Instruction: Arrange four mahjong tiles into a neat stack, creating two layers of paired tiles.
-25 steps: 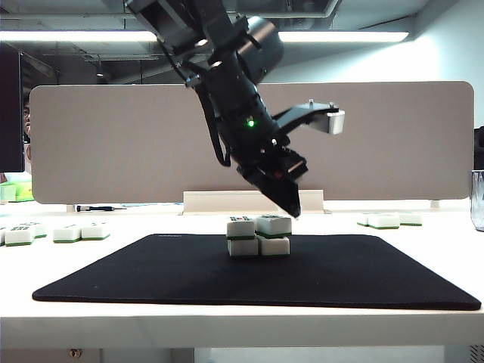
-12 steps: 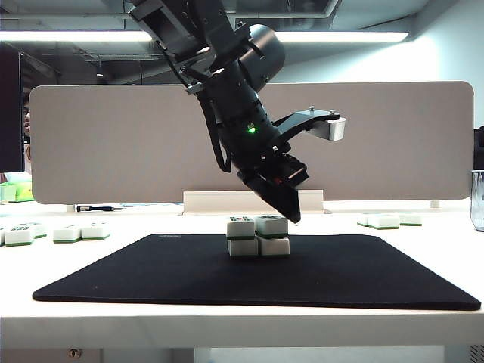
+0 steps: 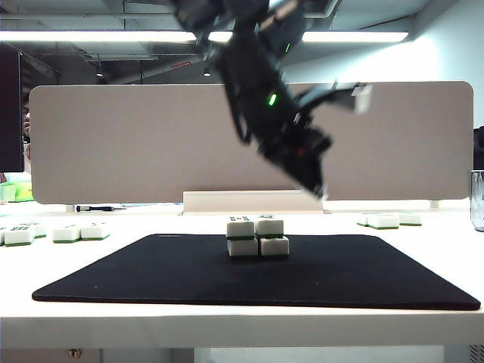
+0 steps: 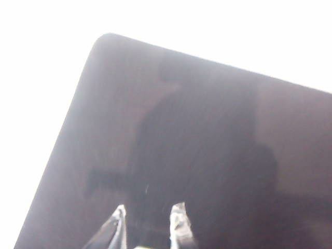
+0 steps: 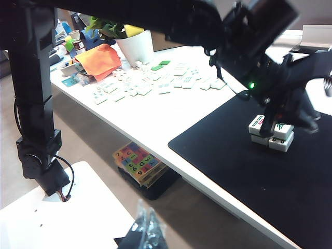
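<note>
Left tool (image 3: 319, 189) slightly parted (empty), above stack (image 3: 258, 237), right tool (image 5: 147, 228) closed

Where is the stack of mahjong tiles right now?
In the exterior view the stack sits mid-mat on the black mat, near its far edge, below and left of the raised left gripper.

Stack (image 3: 258, 237) on mat (image 3: 151, 272), left tool (image 3: 318, 189) above.

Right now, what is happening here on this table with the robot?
The four mahjong tiles stand as a two-layer stack on the black mat, two on two. The left gripper hangs above and to the right of the stack, holding nothing, jaws a little apart. The right gripper is parked off the table, beside its edge.
</note>
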Tool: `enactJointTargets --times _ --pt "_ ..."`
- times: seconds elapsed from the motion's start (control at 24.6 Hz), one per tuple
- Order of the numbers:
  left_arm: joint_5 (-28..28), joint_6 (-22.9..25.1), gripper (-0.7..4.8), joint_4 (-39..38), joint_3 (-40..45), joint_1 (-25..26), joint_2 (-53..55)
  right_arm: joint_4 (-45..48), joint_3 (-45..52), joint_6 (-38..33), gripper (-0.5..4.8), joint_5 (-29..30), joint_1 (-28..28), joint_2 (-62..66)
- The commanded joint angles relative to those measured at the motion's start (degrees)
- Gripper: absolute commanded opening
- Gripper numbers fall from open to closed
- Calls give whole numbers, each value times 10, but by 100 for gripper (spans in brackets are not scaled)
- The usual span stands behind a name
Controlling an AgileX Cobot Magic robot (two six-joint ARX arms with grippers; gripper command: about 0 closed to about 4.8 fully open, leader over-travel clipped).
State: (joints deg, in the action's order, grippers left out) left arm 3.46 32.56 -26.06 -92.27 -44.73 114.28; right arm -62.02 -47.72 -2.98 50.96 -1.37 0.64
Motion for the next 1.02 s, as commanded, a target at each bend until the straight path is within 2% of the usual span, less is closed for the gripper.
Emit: enactJointTargets --times 0.04,0.12,0.24,0.37,0.57,0.73,1.02 --pt "-8 -39 115 -44 -45 -3 -30 5 -2 1 -1 0 0 -7" --pt "-23 -76 115 -61 -55 8 -54 5 -2 1 -1 0 0 -7" --pt "-24 -75 115 -108 -55 45 -102 6 -2 2 -1 -11 0 -7" --pt "-23 -75 115 -137 -54 82 -131 6 -2 3 -1 -56 0 -7" --pt "-17 -75 115 -167 -52 172 -198 5 -2 5 -1 -178 0 -7" --pt "8 -76 115 -168 -45 214 -232 5 -2 4 -1 -238 0 -7" --pt "11 -76 115 -160 42 281 -325 5 -2 4 -1 -243 0 -7"
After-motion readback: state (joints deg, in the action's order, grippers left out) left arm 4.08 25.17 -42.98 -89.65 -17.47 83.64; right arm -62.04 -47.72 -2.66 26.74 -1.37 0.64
